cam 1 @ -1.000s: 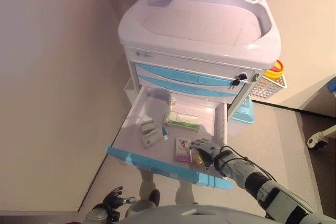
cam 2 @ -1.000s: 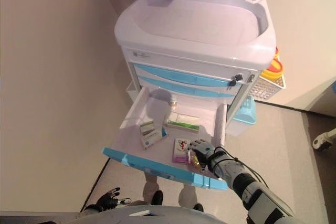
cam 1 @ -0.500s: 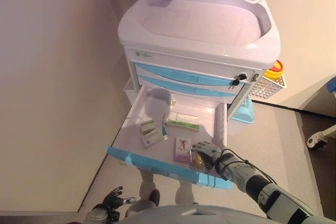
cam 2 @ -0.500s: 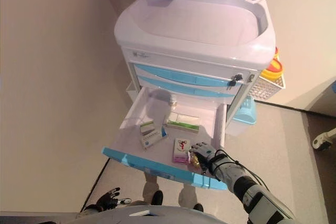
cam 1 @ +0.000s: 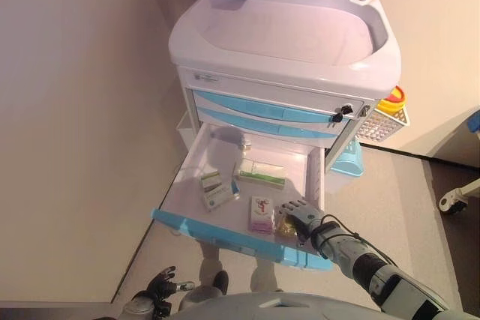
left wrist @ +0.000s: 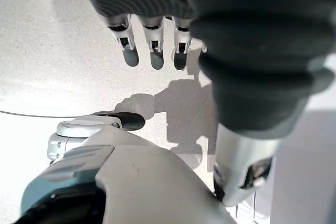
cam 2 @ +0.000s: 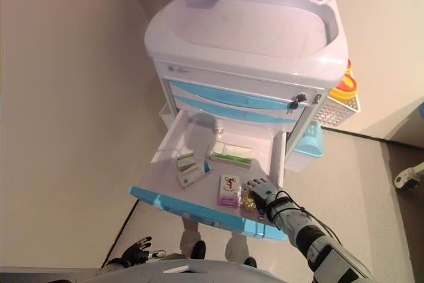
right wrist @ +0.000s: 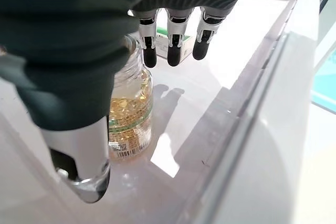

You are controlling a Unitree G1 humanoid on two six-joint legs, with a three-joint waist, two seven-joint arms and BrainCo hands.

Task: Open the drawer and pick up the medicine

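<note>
In the pulled-out drawer [cam 1: 196, 161] of the smooth white plastic cart [cam 1: 285, 35], the right hand [cam 1: 298, 213] is down at the front right corner, right over a small clear bottle [right wrist: 130, 116] standing upright. The right wrist view shows that bottle well: glassy, round-sided, packed with glossy amber capsules, a green and white paper label wrapped round it. The fingers [right wrist: 173, 40] hang straight and loose above it, a little apart, and the thumb [right wrist: 84, 156] runs down alongside the glass; nothing is curled round the bottle. Whether the thumb actually touches it, I cannot tell. From the head views the bottle is mostly covered by the hand, just a yellowish glint showing. Just beside the hand lies a flat white and pink box [cam 1: 261, 213]. Further back sits a long white and green carton [cam 1: 259, 173], and toward the left two small cardboard boxes [cam 1: 214, 191], one partly over the other. A small round thing at the drawer's back is too small to make out. The drawer has a rounded pale-blue front [cam 1: 232, 239]; two more blue-fronted drawers [cam 1: 262, 114] above it are closed. A white wire basket [cam 1: 382, 121] with something yellow in it hangs off the cart's right side. The left hand [left wrist: 152, 40] hangs low over the speckled floor [left wrist: 52, 66], fingers straight and relaxed, holding nothing.
</note>
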